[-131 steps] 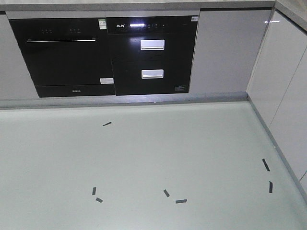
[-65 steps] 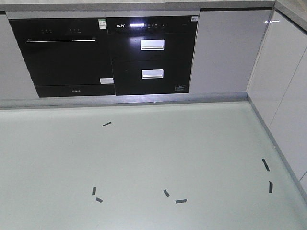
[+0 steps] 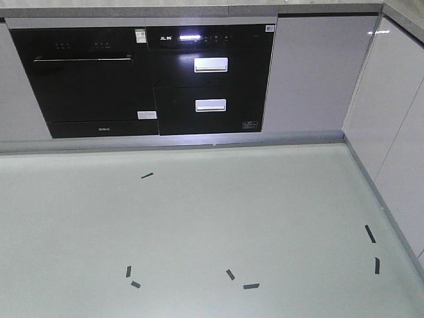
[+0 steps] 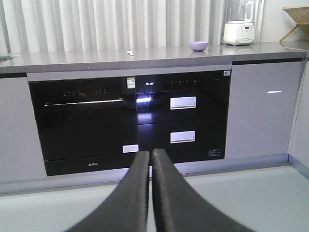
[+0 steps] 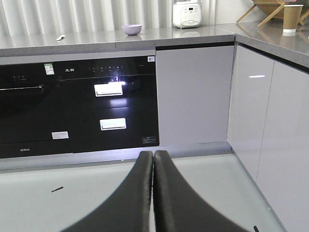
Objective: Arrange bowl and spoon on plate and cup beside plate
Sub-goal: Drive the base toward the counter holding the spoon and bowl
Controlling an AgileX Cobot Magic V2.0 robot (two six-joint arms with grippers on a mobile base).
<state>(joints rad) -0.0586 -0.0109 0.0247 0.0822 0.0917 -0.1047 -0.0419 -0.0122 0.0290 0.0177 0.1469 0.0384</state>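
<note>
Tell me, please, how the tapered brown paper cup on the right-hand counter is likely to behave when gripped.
The tapered brown paper cup is probably light and may crush under a hard squeeze. Standing upright on a narrow white-banded base, it could tip if nudged sideways.

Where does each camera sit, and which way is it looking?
Exterior front-facing: up high, tilted down at the floor, its tape marks and the black ovens; no robot parts show.
Left wrist: low, facing the ovens and the counter with the bowl and spoon; the shut left gripper shows at the bottom.
Right wrist: low, facing the ovens, with the cup far right; the shut right gripper shows.
Shared: all see the ovens; both wrists see bowl and spoon.
</note>
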